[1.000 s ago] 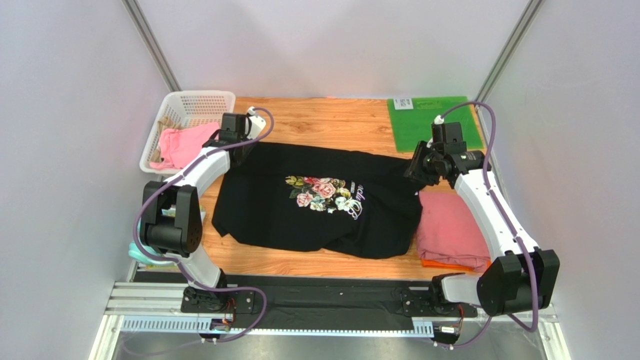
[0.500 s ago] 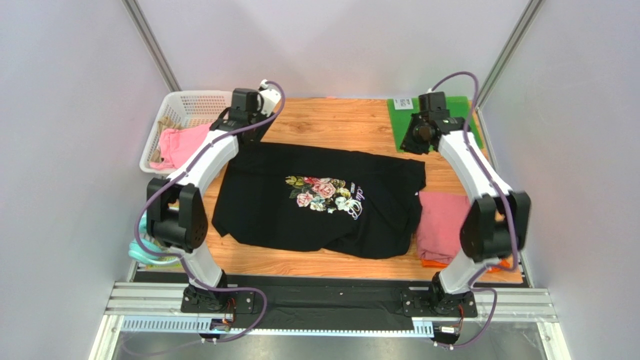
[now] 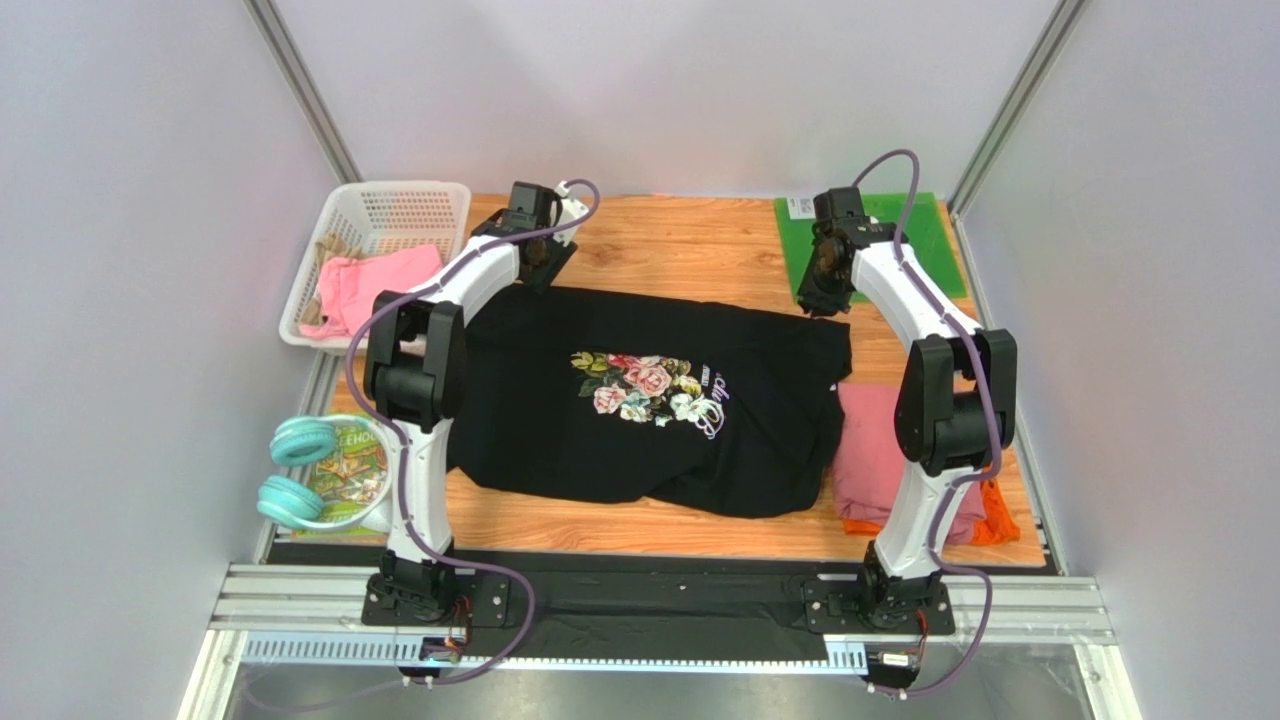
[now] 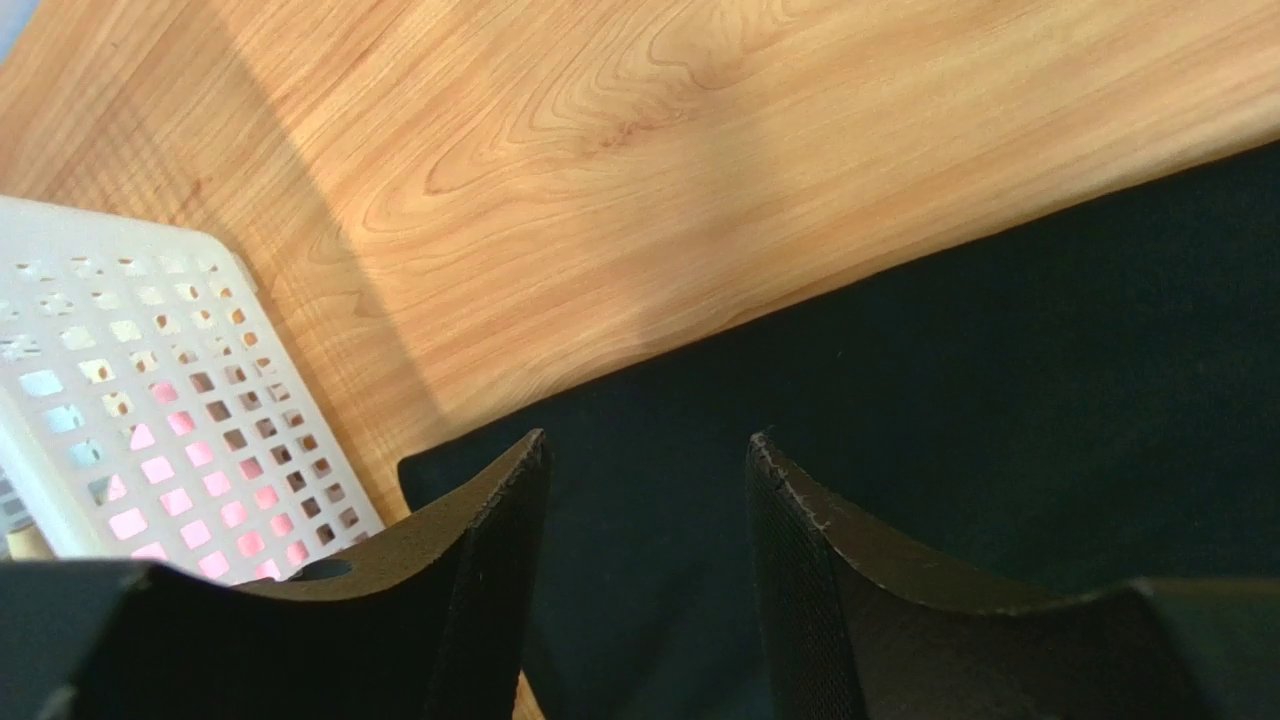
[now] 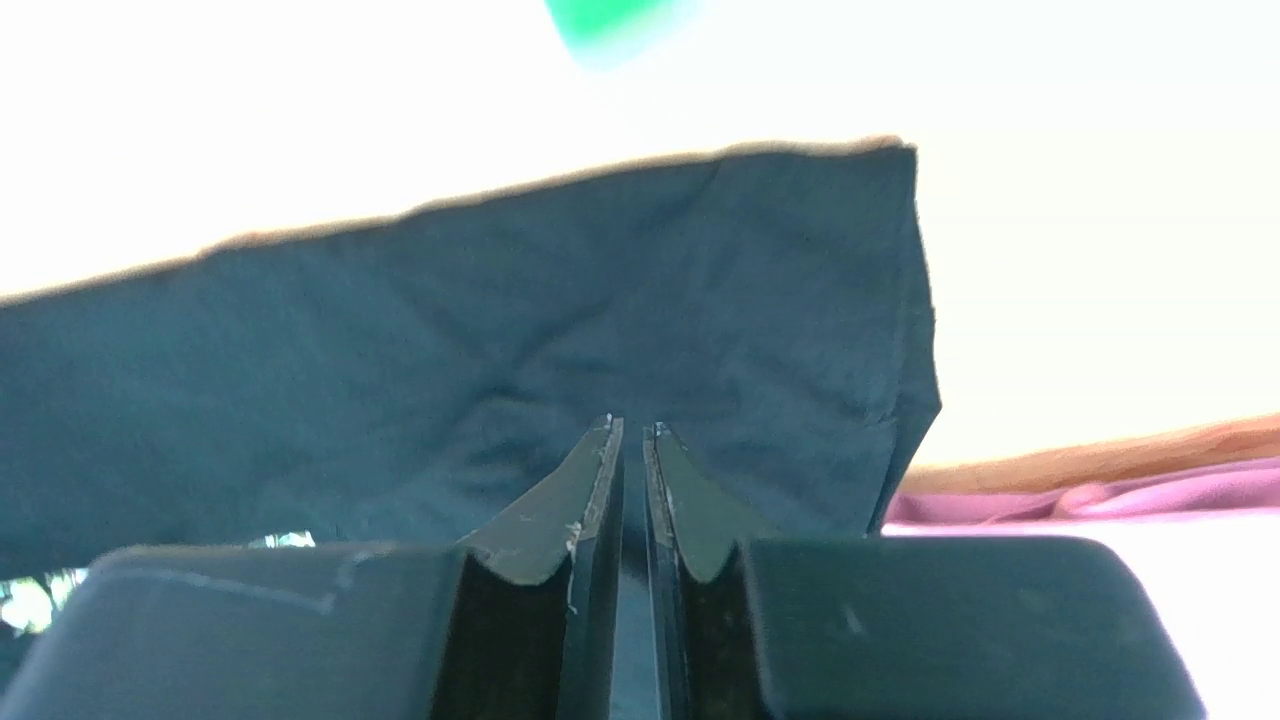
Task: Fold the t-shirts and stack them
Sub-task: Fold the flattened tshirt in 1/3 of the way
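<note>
A large black t-shirt point(image 3: 646, 435) with a floral print lies flat across the middle of the wooden table. My left gripper point(image 3: 544, 270) hovers open and empty over the shirt's far left corner point(image 4: 977, 375), with the cloth showing between its fingers in the left wrist view point(image 4: 646, 443). My right gripper point(image 3: 816, 300) is shut and holds nothing, by the shirt's far right corner point(image 5: 526, 330); it also shows in the right wrist view point(image 5: 631, 428). A folded dusty-pink shirt point(image 3: 872, 435) lies on an orange one point(image 3: 992, 518) at the right, partly hidden by the right arm.
A white basket point(image 3: 383, 203) at the far left holds another pink cloth point(image 3: 368, 285); its wall is close to my left fingers point(image 4: 120, 390). A green mat point(image 3: 932, 248) lies at the far right corner. Teal headphones point(image 3: 301, 473) lie on the table's near left corner.
Both arms have stretched toward the far side. The left gripper has moved right along the shirt's far edge. The right gripper has moved toward the far side, still by the shirt's far right corner.
</note>
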### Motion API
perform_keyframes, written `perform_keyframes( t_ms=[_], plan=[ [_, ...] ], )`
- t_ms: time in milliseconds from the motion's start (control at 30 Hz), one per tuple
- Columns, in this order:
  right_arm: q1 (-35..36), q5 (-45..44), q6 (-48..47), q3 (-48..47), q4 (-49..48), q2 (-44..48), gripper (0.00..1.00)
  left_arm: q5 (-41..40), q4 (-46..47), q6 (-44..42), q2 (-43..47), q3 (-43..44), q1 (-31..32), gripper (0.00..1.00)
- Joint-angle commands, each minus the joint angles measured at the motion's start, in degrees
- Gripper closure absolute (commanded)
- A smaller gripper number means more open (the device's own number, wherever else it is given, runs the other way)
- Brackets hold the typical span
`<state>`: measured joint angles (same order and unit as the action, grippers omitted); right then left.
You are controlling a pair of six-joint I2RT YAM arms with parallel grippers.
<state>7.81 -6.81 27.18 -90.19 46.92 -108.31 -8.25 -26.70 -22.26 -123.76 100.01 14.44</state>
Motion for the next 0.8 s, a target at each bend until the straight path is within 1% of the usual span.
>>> perform_keyframes(
  t_ms=[0, 133, 267, 400, 633, 767],
  plan=[
    [-0.78, -5.23, 0.59, -5.17, 3.0, -3.04, 0.86, -0.63, 0.24, -0.41, -0.6, 3.62, -0.02, 0.44],
    [-1.05, -6.46, 1.65, -4.12, 3.18, -5.32, 0.89, -0.98, 1.04, -1.2, -0.86, 2.39, -0.02, 0.44],
    [-1.84, -4.53, 2.17, -3.59, 3.44, -7.35, 0.91, -1.51, 2.35, -2.35, -0.07, 0.81, -0.2, 0.44],
    [-2.01, -4.53, 2.26, -2.45, 3.71, -8.58, 0.93, -1.5, 2.62, -2.7, 0.45, -0.16, -0.72, 0.45],
    [-2.8, -4.0, 2.26, -1.83, 3.71, -9.9, 0.93, -3.35, 3.41, -3.58, 1.16, -2.62, -1.16, 0.46],
    [-3.24, -3.3, 2.61, -1.65, 3.62, -10.95, 0.94, -4.05, 2.27, -3.58, 1.68, -3.59, -1.34, 0.46]
  ],
)
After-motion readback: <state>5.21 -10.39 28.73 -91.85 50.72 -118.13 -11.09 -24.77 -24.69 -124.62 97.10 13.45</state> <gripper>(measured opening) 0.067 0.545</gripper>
